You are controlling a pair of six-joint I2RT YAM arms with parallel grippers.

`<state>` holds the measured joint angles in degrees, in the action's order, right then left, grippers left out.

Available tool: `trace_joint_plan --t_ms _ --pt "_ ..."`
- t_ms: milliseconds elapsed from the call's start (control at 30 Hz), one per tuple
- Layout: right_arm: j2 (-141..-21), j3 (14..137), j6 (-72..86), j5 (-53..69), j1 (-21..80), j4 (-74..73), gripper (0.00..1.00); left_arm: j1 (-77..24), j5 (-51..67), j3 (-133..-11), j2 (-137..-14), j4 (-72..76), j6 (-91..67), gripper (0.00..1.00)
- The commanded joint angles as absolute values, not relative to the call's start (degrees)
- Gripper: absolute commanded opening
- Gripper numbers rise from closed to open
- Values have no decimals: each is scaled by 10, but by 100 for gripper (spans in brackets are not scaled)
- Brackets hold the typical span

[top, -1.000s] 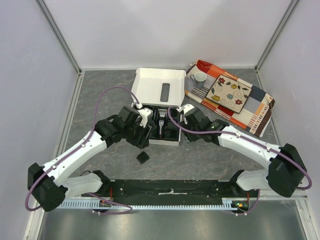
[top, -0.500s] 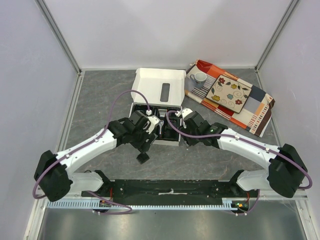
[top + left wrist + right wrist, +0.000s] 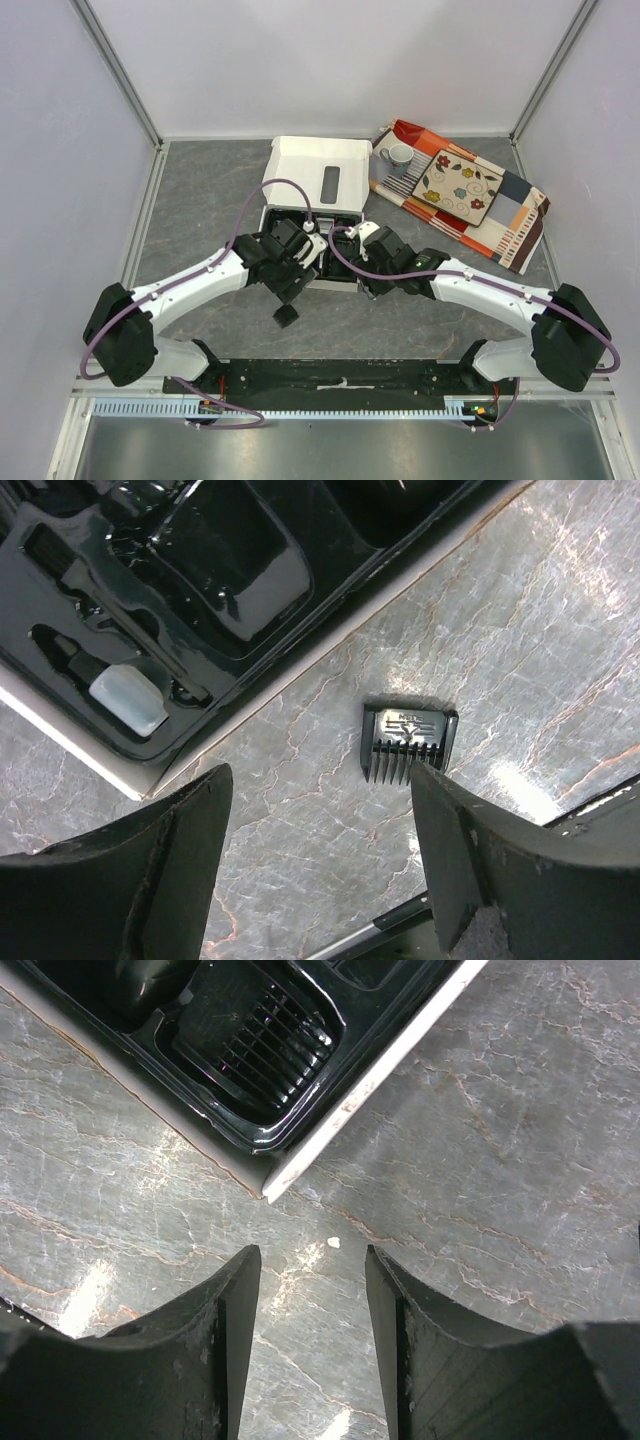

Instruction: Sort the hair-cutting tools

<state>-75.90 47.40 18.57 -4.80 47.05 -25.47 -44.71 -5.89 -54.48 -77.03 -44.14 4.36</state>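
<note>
Left fingers [image 3: 195, 820]: spread wide with nothing between them. They hang over bare bench [image 3: 200, 200], just off the near corner of the tray.
Loose comb attachment [image 3: 408, 742]: small, black and toothed. It lies flat on the bench, apart from the tray's edge. In the left wrist view it sits in the gap between the two fingers, closer to the right-hand one, and touches neither. From above it lies in front of the box, towards the arm bases.
Right fingers [image 3: 235, 1300]: partly open and holding nothing. They are above the bench, right by another corner of the tray.
Tray [image 3: 250, 560]: glossy black moulded insert with several compartments, set inside a white box.
Second comb attachment [image 3: 262, 1045]: ribbed black piece lying in the corner compartment nearest the right fingers.
Small clear bottle [image 3: 127, 698]: lies in a slim compartment near the tray's edge.
Box lid [image 3: 315, 172]: white, folded open behind the tray.
Clipper: it cannot be made out; the arms cover the middle of the tray in the top view.
Patterned cloth [image 3: 510, 215]: at the far right of the bench, its left end right beside the open lid. It carries a grey mug [image 3: 400, 157] and a flowered plate [image 3: 457, 187].
</note>
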Motion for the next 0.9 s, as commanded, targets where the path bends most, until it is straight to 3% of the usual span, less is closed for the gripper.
trace_joint_plan --t_ms 0,467,867 --pt "-769 473 187 -43 475 -232 54 -464 -59 -540 -788 -430 97 79" --pt "-794 483 186 -40 484 -229 55 -526 -44 -459 -750 -396 153 84" --pt "-792 497 181 -53 489 -248 56 -526 -18 -483 -839 -393 149 85"
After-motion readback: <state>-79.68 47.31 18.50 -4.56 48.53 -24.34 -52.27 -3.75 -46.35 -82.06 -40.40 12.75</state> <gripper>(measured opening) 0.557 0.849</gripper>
